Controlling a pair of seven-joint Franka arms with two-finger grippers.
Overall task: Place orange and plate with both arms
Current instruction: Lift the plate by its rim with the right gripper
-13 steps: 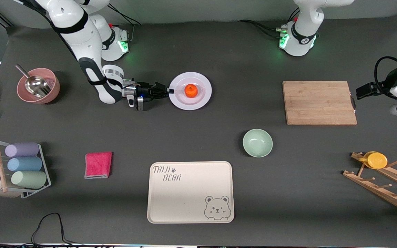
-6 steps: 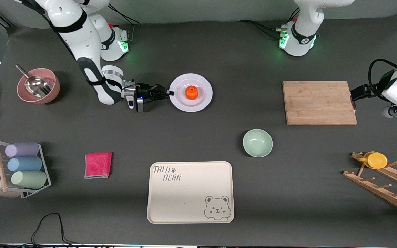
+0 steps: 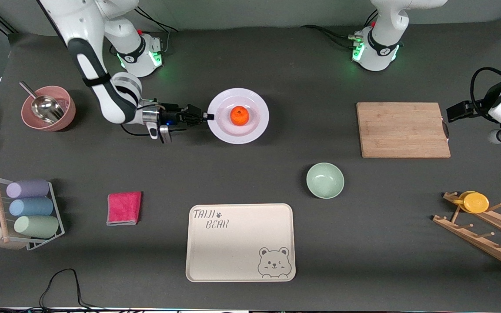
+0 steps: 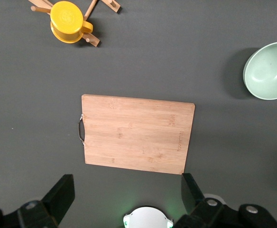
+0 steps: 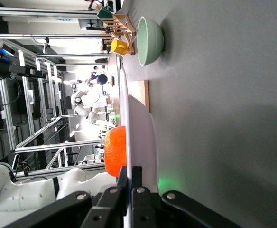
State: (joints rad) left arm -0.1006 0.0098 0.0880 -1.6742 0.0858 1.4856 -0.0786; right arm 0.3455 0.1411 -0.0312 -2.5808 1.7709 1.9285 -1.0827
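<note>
Plate (image 3: 257, 128) (with orange (image 3: 239, 115)) now lifted.

One orange (image 3: 239, 115), one plate (image 3: 257, 128), two bowls (image 3: 325, 180), one tray (image 3: 239, 256).

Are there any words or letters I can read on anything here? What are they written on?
Roughly "TINIJI" over "ICAHA", with a little paw print after the top word: printed on the cream tray, in the corner toward the right arm's end; a bear face is drawn in another corner.
Cutting board: a faint mark near one edge, too small to read.
Nothing else here carries words or numbers that can be read.
</note>
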